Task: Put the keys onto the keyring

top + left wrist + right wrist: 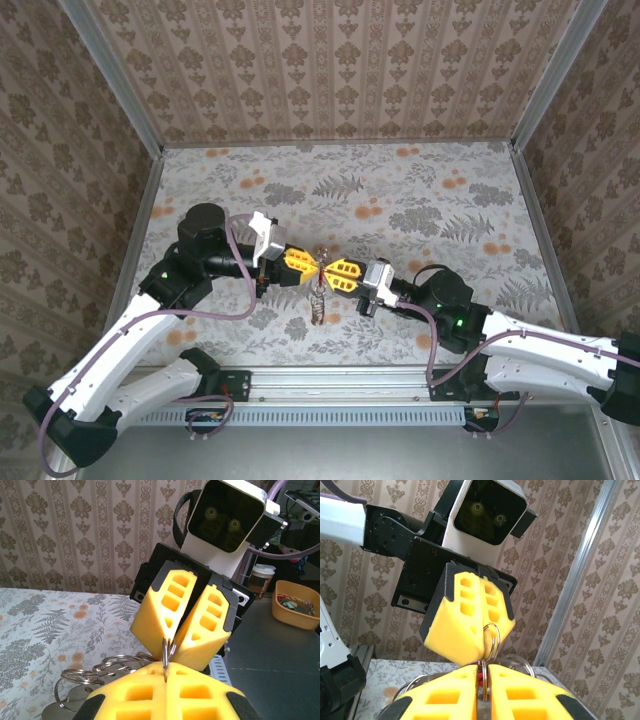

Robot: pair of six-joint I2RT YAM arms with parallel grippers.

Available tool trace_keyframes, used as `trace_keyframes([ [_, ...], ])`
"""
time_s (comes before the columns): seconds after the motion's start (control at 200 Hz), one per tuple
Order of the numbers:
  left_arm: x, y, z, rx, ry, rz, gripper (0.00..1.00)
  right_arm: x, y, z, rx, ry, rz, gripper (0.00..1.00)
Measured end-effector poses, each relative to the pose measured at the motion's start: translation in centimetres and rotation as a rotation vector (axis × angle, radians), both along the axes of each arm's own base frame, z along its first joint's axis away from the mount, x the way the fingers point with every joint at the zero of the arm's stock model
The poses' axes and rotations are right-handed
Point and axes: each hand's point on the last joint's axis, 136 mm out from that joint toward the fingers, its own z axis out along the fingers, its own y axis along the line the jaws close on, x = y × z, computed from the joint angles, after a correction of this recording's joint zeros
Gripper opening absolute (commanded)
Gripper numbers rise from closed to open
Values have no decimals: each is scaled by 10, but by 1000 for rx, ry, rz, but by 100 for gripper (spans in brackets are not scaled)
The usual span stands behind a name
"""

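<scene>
Both grippers meet tip to tip above the middle of the table. My left gripper (314, 265) is shut on a thin steel ring of the keyring (166, 655), pinched upright between its yellow fingers (130, 695). My right gripper (330, 270) faces it, jaws a sliver apart, with a red-headed key (481, 676) and a ring wire (492, 639) in the slot between its fingers (520, 697). More linked rings (92, 676) hang in a bunch below the fingertips (318, 302). Other keys cannot be made out.
Patterned walls close in the table on three sides, with metal posts at the corners (128, 95). An aluminium rail (330, 385) runs along the near edge between the arm bases. Off the table stand an orange bowl (296, 611) and a cup (262, 578).
</scene>
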Motion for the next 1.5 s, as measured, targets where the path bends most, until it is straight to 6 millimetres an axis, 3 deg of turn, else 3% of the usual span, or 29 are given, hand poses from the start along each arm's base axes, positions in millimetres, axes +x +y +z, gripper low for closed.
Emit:
trace_keyframes([
  [0.195,-1,2,3,-9,-13,4,0,-1,-3,-2,-14,9,-3,28],
  [0.49,5,3,-2,14,-42,65,0,-10,-19,6,-8,14,0,31],
  [0.68,6,-1,-13,62,-71,104,0,-9,-14,8,-26,44,12,30],
  [0.955,-10,-5,-23,108,-120,100,0,-10,-6,10,-28,67,46,30],
  [1.5,-11,-6,-25,123,-147,119,0,-10,-2,-6,-84,106,56,30],
])
